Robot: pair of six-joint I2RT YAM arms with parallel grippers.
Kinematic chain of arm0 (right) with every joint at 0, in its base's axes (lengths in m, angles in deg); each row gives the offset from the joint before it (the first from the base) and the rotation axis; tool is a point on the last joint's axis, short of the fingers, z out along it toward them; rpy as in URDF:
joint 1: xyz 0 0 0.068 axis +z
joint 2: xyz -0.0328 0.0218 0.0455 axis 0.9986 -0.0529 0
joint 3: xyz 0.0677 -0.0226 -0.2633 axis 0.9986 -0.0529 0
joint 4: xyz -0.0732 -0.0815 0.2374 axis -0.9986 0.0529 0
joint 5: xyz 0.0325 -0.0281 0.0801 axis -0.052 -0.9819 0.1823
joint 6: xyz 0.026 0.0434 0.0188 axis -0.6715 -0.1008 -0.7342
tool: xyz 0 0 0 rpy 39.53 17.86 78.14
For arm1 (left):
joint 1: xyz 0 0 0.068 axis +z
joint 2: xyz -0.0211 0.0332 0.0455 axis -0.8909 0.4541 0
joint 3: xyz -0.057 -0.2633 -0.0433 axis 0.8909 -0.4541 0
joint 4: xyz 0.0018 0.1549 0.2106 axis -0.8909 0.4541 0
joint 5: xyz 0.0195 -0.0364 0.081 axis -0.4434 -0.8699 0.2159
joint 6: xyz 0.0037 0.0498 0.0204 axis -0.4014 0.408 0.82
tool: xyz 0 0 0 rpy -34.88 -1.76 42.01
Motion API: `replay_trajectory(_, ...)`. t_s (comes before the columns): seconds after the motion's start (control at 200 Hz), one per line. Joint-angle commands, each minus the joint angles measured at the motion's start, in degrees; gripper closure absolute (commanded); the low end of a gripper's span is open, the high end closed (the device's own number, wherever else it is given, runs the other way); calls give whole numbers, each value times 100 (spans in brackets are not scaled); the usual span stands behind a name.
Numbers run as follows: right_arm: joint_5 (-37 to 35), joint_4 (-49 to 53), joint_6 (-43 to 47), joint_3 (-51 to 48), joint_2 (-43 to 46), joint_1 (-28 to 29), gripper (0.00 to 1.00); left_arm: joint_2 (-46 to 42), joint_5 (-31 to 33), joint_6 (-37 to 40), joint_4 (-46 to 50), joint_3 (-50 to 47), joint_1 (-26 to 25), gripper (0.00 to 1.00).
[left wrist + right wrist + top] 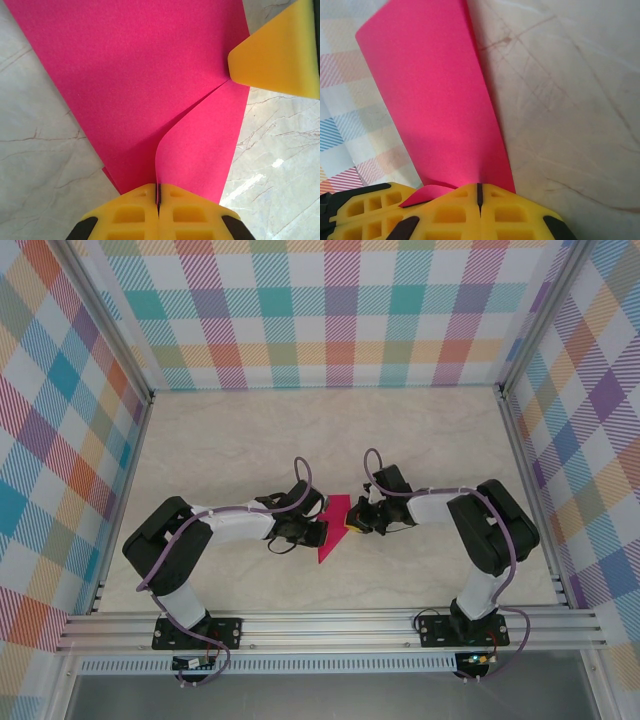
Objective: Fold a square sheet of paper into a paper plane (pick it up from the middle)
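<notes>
One folded piece of pink paper (pixel 333 530) sits at the middle of the marble-patterned table (pixel 300 430), held between the two arms. The left gripper (pixel 318 531) is clenched on the paper's left edge. In the left wrist view, its fingers (pixel 158 192) are pressed together with the paper (pixel 150 85) pinched in the seam. A folded flap curves up from that seam, and a lower layer peeks out at lower left. One yellow finger (pixel 280 55) of the right gripper touches the flap's far corner. The right gripper (pixel 352 523) is likewise clamped on the paper's right side. In the right wrist view, its jaws (pixel 479 192) are closed on the paper (pixel 435 100), which rises away from them as a tilted strip. Checked walls (pixel 340 310) enclose the table.
</notes>
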Motion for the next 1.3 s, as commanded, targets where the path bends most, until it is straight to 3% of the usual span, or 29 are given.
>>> replay_trajectory(0.0, -233, 345, 228, 102, -155, 19, 100, 30, 284, 19, 639, 25, 37, 100)
replay_trajectory(0.185, -272, 486, 344, 162, -176, 23, 100, -549, 525, -116, 988, 211, 37, 69)
replay_trajectory(0.29, -255, 522, 377, 192, -186, 19, 100, -922, 812, -218, 1151, 267, 59, 65)
replay_trajectory(0.4, -238, 499, 363, 195, -204, 21, 100, -931, 592, -211, 1079, 318, 142, 64)
replay_trajectory(0.59, -228, 472, 320, 202, -224, 23, 100, -609, -202, -233, 757, 465, 154, 85)
replay_trajectory(0.73, -245, 487, 311, 201, -215, 19, 100, -308, -268, -194, 679, 551, 149, 96)
replay_trajectory(1.075, -163, 428, 350, 153, -116, 20, 100, 522, 321, -234, 674, 616, 151, 100)
replay_trajectory(1.295, -81, 220, 238, -87, 706, 52, 100, 499, 245, -287, 570, 319, 149, 100)
